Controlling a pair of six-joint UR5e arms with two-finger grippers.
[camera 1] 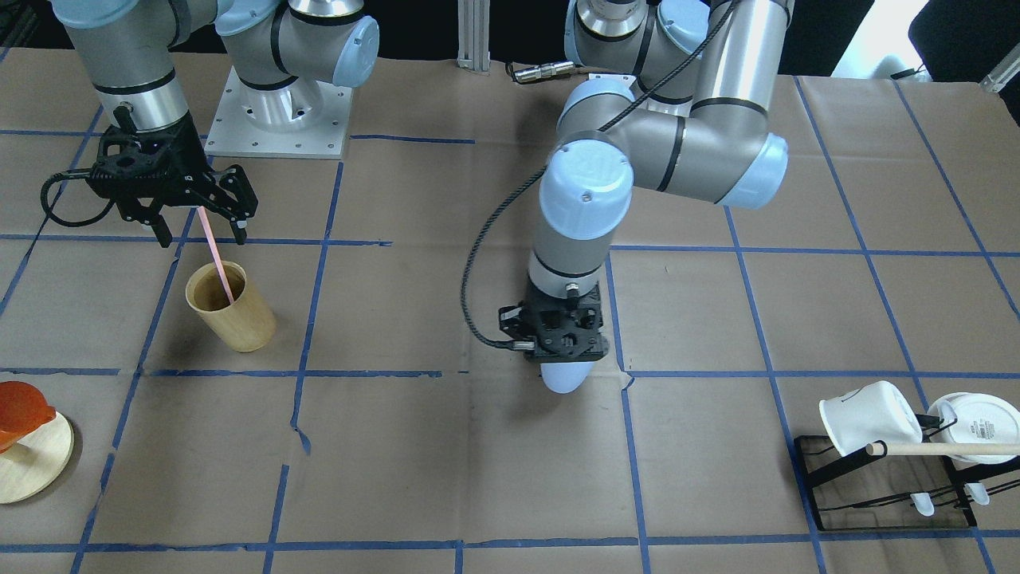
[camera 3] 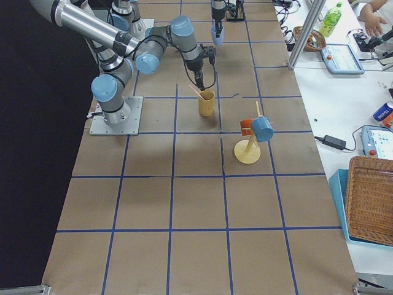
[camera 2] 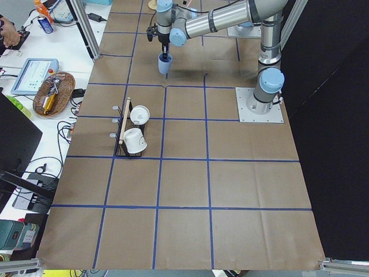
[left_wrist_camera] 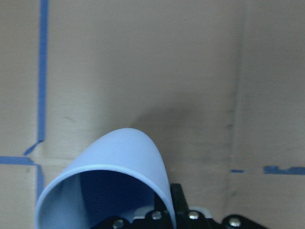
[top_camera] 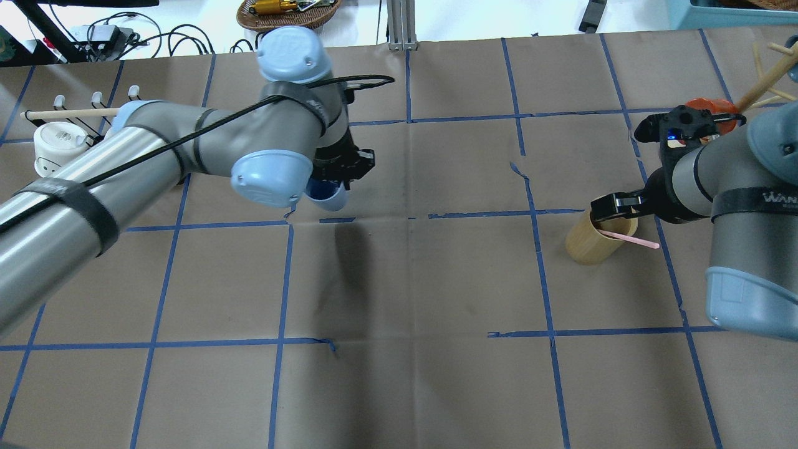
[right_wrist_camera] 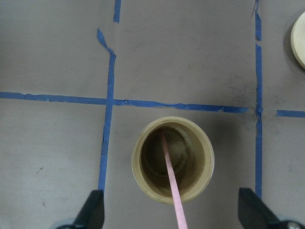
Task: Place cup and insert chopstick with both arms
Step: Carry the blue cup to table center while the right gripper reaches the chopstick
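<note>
- Left claw is clamped on the rim of the blue cup, mid-frame in the front view. The cup seems to hang just off the bench, so I judge placing is not yet done.
- Right claw stands wide apart and grips nothing, above the wooden cup at the left of that view.
- Chopstick leans inside the wooden cup, so insertion looks done.
</note>
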